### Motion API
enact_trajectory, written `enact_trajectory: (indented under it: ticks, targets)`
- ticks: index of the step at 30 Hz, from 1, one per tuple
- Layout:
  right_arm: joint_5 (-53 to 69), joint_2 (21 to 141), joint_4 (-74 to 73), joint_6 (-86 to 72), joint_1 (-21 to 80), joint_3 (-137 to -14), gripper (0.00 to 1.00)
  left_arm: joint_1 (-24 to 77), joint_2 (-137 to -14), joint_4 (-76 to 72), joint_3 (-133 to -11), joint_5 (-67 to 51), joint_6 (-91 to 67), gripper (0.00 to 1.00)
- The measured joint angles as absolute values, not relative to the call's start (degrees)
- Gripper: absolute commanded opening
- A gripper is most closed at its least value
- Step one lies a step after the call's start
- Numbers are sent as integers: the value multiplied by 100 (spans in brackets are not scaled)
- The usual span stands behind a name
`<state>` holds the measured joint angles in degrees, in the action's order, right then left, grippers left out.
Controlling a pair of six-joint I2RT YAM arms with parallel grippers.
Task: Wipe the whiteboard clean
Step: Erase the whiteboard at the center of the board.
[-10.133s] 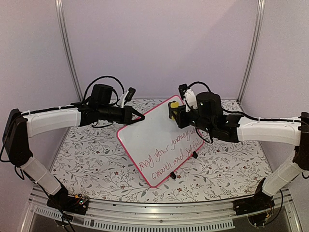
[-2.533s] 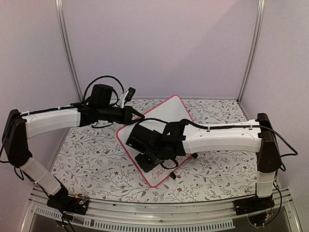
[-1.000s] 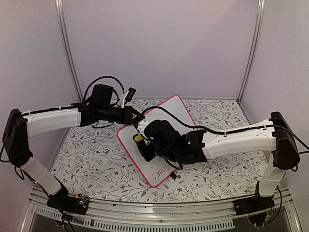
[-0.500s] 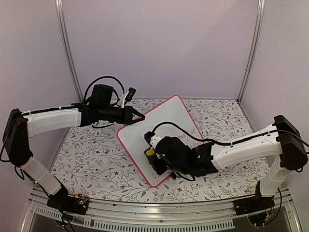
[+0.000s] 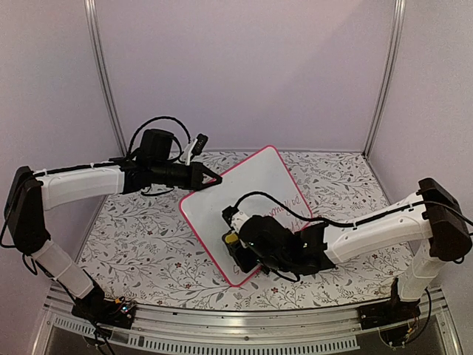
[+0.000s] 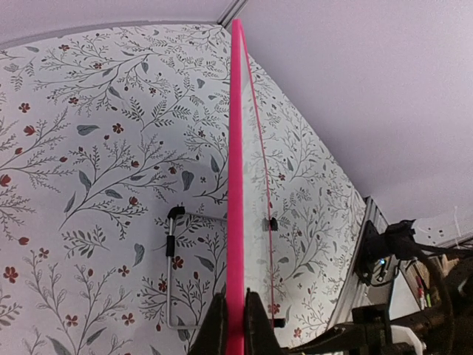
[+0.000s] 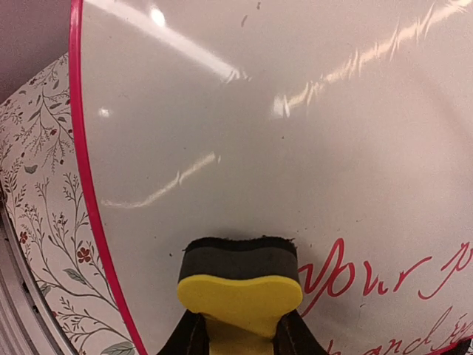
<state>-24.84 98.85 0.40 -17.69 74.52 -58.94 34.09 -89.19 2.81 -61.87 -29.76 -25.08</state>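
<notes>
Nearest, the yellow eraser (image 7: 240, 285), pinched in the right gripper (image 5: 232, 242), had been swept down to the near corner of the whiteboard (image 5: 251, 181), red writing (image 7: 369, 277) being left beside it to wipe, while farther back the tilted board, set on the floral table (image 5: 148, 244), was kept clamped at its edge by the left gripper (image 6: 235, 325).
</notes>
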Motion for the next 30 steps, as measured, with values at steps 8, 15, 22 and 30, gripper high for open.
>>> enact_trajectory:
  ticks: [8,15,22,30]
  targets:
    - [-2587,10195,351,-1426,7463,-6595,26,3409,-8927,276,-6189,-2976,-2510,0]
    - [-2604,10208,521,-1356,7463,-6528,26,3406,-8927,276,-6187,-2976,-2510,0]
    - [-2609,9968,552,-1675,7531,-5815,26,3406,-8932,270,-6187,-2980,-2508,0]
    - [-2679,9946,421,-1909,7638,-5660,26,3406,-8936,261,-6189,-2993,-2508,0]
